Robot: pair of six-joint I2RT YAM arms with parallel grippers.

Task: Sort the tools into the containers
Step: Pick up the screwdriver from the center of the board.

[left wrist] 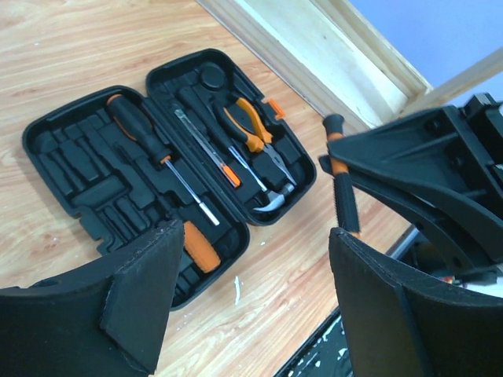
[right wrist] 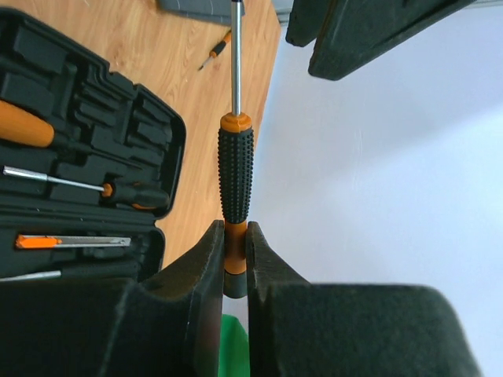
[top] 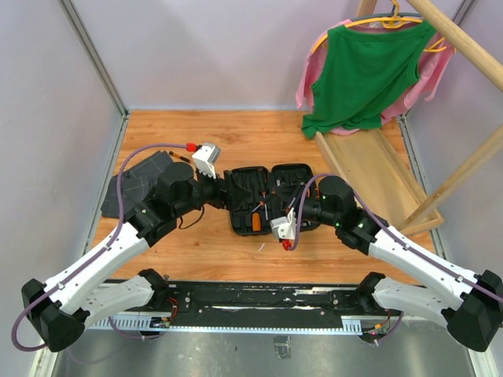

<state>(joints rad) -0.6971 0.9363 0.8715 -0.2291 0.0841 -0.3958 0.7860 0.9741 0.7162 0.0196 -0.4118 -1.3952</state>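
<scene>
Beside the open tool case (left wrist: 75, 165), a screwdriver (right wrist: 236, 169) is clamped by the right end effector (right wrist: 234, 239), the left end effector (left wrist: 253, 236) spread wide; a handover to the left one is called for.

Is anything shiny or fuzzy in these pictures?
Left wrist view: the steel hammer head glints, and the tool case is sharp. Right wrist view: the held screwdriver is crisp, while the little screwdriver far behind looks fuzzy. Top view: even light, with faint shadows on the table.
</scene>
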